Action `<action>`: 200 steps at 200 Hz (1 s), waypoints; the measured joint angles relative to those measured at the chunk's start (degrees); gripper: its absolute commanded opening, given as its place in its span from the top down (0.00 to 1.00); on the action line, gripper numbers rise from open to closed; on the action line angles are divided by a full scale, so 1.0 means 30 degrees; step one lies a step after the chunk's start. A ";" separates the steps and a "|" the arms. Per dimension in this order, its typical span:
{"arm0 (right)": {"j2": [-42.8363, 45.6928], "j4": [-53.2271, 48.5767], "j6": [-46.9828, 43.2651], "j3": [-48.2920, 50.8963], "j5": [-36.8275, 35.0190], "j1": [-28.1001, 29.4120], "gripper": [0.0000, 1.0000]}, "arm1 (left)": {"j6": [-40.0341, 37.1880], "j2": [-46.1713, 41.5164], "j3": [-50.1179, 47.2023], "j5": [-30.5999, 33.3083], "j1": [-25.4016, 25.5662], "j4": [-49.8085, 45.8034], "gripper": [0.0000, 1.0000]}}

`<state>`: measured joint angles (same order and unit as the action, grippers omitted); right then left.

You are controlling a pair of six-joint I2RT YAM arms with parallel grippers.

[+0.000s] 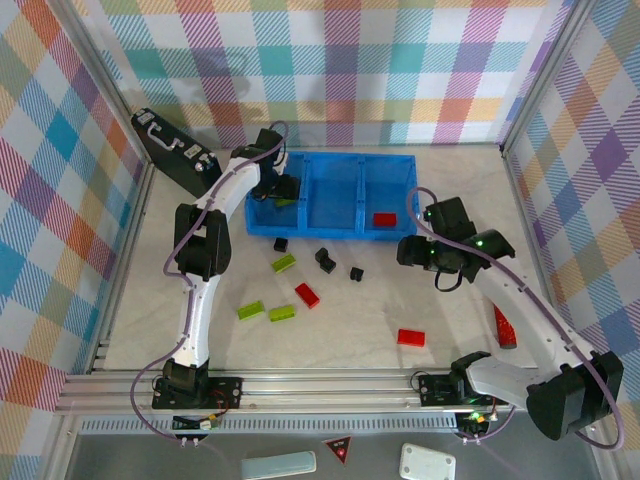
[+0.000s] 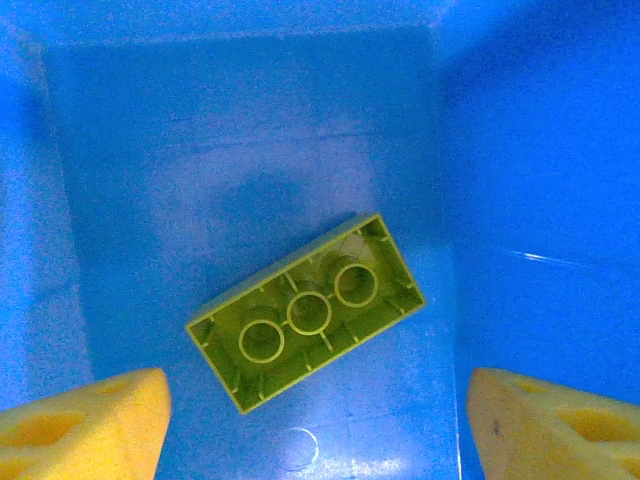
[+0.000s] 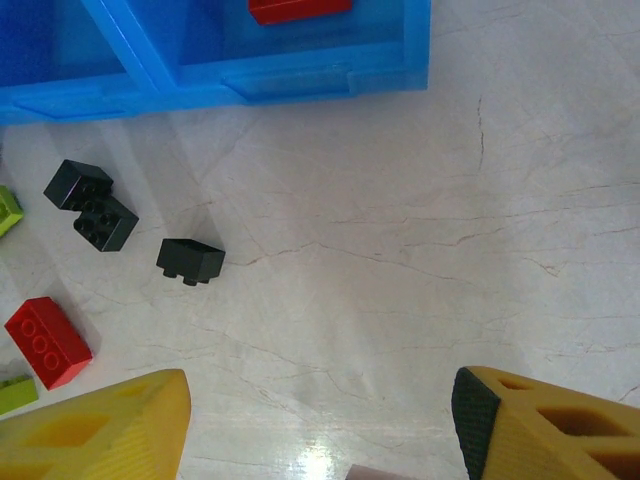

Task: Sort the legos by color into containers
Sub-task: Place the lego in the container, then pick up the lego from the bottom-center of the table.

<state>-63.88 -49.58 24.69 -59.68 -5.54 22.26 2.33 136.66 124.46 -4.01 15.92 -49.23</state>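
Observation:
The blue three-compartment tray stands at the back of the table. My left gripper hangs open inside its left compartment. Below the gripper a lime-green lego lies upside down on the tray floor, clear of both fingers. A red lego lies in the right compartment. My right gripper stands open over bare table, right of a black lego. Loose on the table lie black legos, green ones and red ones.
A black briefcase leans at the back left, close to the left arm. Another red lego lies near the front, and a longer red object is partly hidden beside the right arm. Checkered walls close in three sides.

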 measured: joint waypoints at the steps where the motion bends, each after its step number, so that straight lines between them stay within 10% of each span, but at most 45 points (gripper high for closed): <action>1: 0.0000 -0.0007 0.0000 0.0007 0.0000 0.0000 0.29 | 0.0000 0.0000 0.0000 0.0000 0.0000 0.0000 0.22; 127: 0.0153 -0.0401 0.0058 0.0000 0.0189 0.0000 0.30 | 0.0131 -0.4065 -0.0211 -0.0969 0.0000 -0.1290 0.24; 200: 0.0146 -0.1668 0.0539 -0.0554 0.0590 0.0386 0.30 | 0.0036 -0.9420 -0.5697 -0.1122 0.0000 -0.2091 0.23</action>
<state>-63.44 -54.59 26.30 -61.34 -3.77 23.42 2.44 108.40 107.37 -7.38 15.92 -55.51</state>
